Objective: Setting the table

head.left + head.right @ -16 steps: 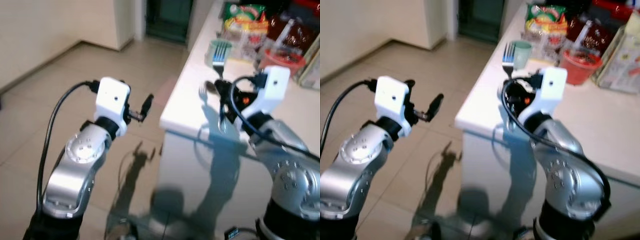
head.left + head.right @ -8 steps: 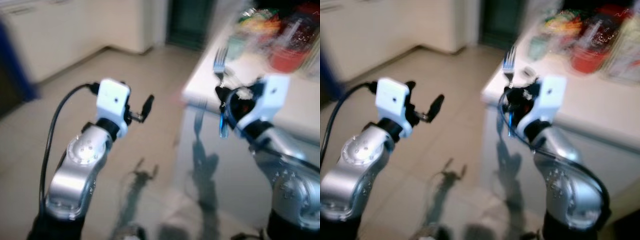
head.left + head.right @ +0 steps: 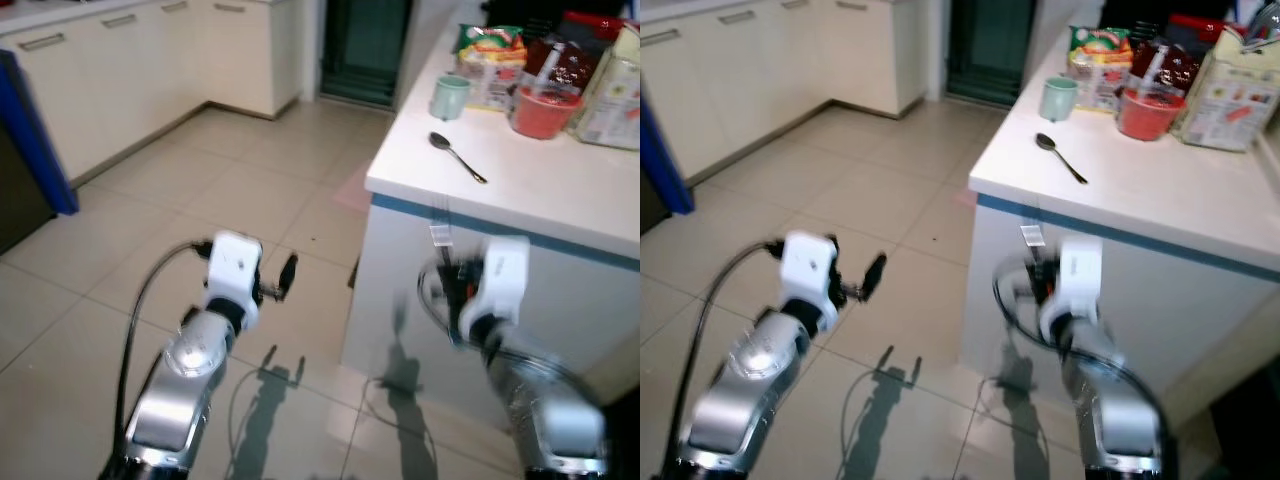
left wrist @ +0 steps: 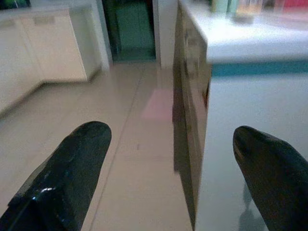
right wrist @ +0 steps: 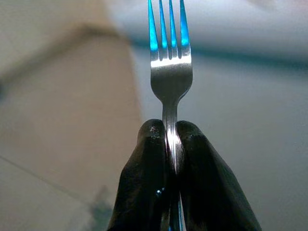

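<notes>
- Right now the right gripper (image 5: 168, 159) pinches the neck of a silver metal fork (image 5: 169, 72), its two black fingers (image 5: 144, 163) pressed tight on either side, the tines standing straight up past the fingertips.
- That right arm is held low in front of the white counter with the blue-edged top (image 3: 560, 190), below its front edge and against its white side; the arm looks blurred.
- On the counter top, a dark metal spoon (image 3: 456, 156) lies near the front edge, with a pale green mug (image 3: 449, 96) behind it and a red plastic bowl (image 3: 541, 110) further along, among packets at the back.
- The left gripper (image 4: 168, 178) hovers over the beige tiled floor (image 3: 200, 200), off the counter's corner, fingers spread wide with nothing between them, forearm raised and pointing forward.
</notes>
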Available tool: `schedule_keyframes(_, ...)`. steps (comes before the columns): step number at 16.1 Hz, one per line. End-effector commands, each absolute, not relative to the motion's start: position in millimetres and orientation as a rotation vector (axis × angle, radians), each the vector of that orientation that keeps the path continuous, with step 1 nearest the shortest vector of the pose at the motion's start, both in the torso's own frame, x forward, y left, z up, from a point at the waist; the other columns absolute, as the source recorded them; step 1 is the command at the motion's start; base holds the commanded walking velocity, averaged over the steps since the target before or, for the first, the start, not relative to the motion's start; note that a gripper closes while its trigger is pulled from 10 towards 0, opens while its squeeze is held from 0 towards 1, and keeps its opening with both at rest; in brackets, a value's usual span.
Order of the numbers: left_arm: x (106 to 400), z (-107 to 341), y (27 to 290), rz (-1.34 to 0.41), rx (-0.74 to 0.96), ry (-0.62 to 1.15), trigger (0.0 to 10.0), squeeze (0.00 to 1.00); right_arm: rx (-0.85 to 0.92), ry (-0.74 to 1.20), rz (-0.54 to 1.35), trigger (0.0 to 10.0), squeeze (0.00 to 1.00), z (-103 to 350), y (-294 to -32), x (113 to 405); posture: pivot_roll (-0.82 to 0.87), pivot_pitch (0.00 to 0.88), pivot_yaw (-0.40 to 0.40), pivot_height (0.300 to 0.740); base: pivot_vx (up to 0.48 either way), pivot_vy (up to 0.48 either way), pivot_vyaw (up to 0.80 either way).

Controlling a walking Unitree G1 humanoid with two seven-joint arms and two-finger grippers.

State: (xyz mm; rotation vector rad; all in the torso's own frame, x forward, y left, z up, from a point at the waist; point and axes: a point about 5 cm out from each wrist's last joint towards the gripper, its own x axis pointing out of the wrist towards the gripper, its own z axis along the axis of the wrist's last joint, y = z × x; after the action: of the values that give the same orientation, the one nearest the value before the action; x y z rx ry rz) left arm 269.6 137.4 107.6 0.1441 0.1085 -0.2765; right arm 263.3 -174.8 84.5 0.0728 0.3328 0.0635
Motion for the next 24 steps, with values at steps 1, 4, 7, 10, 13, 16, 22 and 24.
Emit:
schedule_keyframes(1,269,88,143,-0.238,0.141,0.125,10.0,0.00,0.033,0.336,-0.037,10.0,0.00,62,-191,266,0.03,0.000,-0.040,0.740,0.000,0.000,0.00)
schedule_keyframes(4,269,68,152,-0.184,0.130,0.158,10.0,0.00,0.057,0.338,-0.022,10.0,0.00,49,-192,267,0.02,0.000,-0.052,0.740,0.000,0.000,0.00)
schedule_keyframes(7,271,61,146,-0.196,0.114,0.151,10.0,0.00,0.102,0.276,0.021,10.0,0.00,39,-188,269,0.02,0.000,-0.050,0.740,0.000,-0.274,0.00)
schedule_keyframes(10,272,53,148,-0.192,0.132,0.154,10.0,0.00,0.109,0.288,-0.009,10.0,0.00,27,-189,265,0.01,0.000,-0.043,0.740,0.000,-0.460,0.00)
schedule_keyframes(13,276,60,146,-0.214,0.147,0.113,10.0,0.00,0.123,0.229,0.015,10.0,0.00,37,-188,268,0.01,0.000,-0.043,0.740,0.000,-0.461,0.00)
schedule_keyframes(16,276,66,141,-0.253,0.174,0.074,10.0,0.00,0.158,0.170,-0.004,10.0,0.00,49,-193,264,0.02,0.000,-0.051,0.740,0.000,-0.460,0.00)
schedule_keyframes(22,283,70,138,-0.262,0.185,0.065,10.0,0.00,0.162,0.154,-0.042,10.0,0.00,54,-201,260,0.01,0.000,-0.038,0.740,0.000,-0.461,-0.23)
schedule_keyframes(24,283,73,138,-0.264,0.181,0.056,10.0,0.00,0.167,0.153,-0.047,10.0,0.00,56,-203,260,0.01,0.000,-0.042,0.740,0.000,-0.452,-0.67)
